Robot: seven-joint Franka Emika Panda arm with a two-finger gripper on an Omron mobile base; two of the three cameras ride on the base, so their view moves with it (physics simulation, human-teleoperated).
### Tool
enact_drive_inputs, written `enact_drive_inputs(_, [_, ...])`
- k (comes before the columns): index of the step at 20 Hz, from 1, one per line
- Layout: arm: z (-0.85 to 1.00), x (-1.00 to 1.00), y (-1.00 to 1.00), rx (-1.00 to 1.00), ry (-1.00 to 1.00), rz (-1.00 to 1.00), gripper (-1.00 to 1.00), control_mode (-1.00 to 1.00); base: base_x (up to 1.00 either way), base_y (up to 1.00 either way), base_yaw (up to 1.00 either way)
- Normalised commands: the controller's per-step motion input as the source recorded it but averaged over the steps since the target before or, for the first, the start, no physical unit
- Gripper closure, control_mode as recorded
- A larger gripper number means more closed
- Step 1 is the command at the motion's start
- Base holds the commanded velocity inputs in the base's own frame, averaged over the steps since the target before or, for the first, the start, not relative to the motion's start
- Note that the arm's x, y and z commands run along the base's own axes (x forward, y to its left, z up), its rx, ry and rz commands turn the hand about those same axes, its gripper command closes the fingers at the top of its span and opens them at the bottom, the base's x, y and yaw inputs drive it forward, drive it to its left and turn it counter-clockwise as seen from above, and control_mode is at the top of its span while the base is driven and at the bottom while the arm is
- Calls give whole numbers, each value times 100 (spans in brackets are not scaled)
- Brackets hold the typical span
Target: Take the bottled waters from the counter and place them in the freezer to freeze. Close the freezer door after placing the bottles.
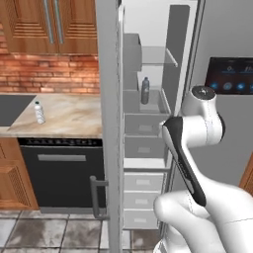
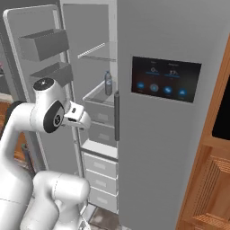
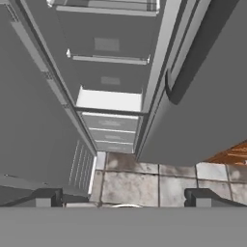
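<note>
On the counter [image 1: 74, 116] to the left of the freezer door [image 1: 109, 123], I see the clear bottle [image 1: 39, 112] standing upright near the dark inset panel, well apart from my arm. The dark grey bottle [image 1: 145, 91] already stands upright inside the freezer [image 1: 148, 148], in an upper drawer. My gripper [image 3: 123, 200] hangs empty in front of the lower drawers, fingers spread wide, pointing down toward the floor tiles [image 3: 144, 185]. I judge the remaining bottle to be light, fairly stiff while full, and smooth enough to slip or tip if nudged. I would take it around the ribbed body, below the blue cap, squeezing across its width and keeping it upright.
</note>
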Motion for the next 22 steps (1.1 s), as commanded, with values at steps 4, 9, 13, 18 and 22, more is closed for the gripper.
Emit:
enact_drive_inputs(4, [0,0,0,0,0,0,-100,100,-51,32,0])
enact_drive_inputs(9, [0,0,0,0,0,0,-100,100,-41,70,0])
enact_drive_inputs(13, [0,0,0,0,0,0,-100,100,-25,97,0])
enact_drive_inputs(18, [0,0,0,0,0,0,-100,100,-8,100,-5])
enact_drive_inputs(22, [0,0,0,0,0,0,-100,100,1,100,-9])
